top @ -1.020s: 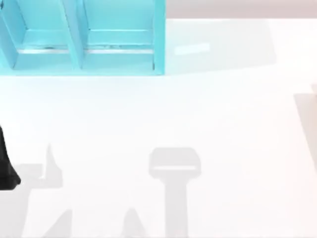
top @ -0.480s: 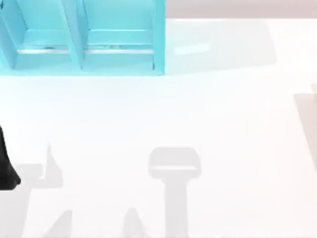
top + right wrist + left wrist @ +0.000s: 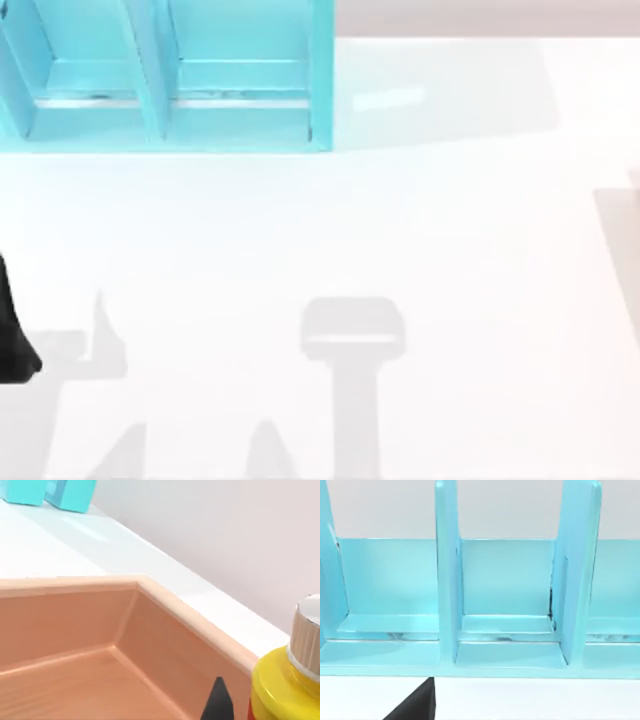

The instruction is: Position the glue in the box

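Note:
The glue (image 3: 287,685) is a yellow bottle with a pale ribbed collar, seen close up in the right wrist view. It stands beside the inner wall of the box (image 3: 150,592), a shallow wooden tray with a light rim. One black fingertip (image 3: 218,702) of my right gripper shows just next to the bottle, over the box floor. Whether it touches the bottle is hidden. At the table's left edge, a dark part of my left arm (image 3: 12,345) is parked, and one black finger (image 3: 415,707) points toward the cyan shelf.
A tall cyan shelf unit (image 3: 165,80) with upright dividers stands at the back left of the table, and its compartments (image 3: 507,605) face the left wrist camera. The white table (image 3: 330,230) lies open between the shelf and the front edge.

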